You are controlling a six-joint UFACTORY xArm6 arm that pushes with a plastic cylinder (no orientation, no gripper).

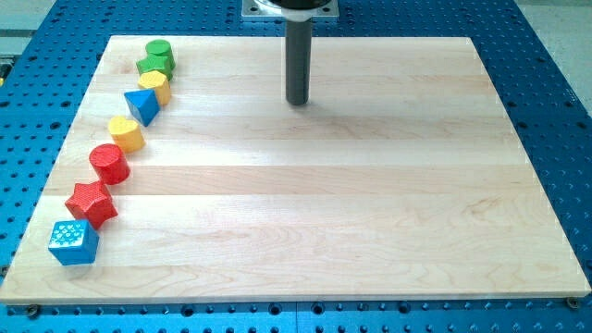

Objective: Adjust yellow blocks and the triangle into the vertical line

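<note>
- The arm shows only as a straight dark rod hanging upright from the arm's dark end (290,8) at the view's top edge, at about the centre.
- My tip (297,102) rests on the upper part of the wooden board (324,213), with bare wood all around it.
- There is no claw on this rig, so nothing is wide, narrow or holding; the rod ends plain and touches no block.
- My tip stands well apart from every block, to the view's right of the upper end of their row.
- No brand, label or readable writing shows; the blue cube (72,242) at the row's lower end carries a pattern of pale dots on its top face, and I cannot tell whether that is a marking or holes.
- The blocks form one slanted row along the board's left edge, running from the view's top down towards the bottom left corner.
- From the top: a green cylinder (159,51), a green block (151,66) of unclear shape, a yellow block (155,86), the blue triangle (142,105), a yellow heart (125,132), a red cylinder (109,163), a red star (91,203), then the blue cube.
- The upper yellow block sits just above and right of the triangle, seemingly touching it.
- The triangle's sharpest corner seems to point down the view, its long axis roughly along the row.
- The yellow heart lies just below and left of the triangle, near it, with a small gap.
- A blue perforated table (546,65) surrounds the board.
</note>
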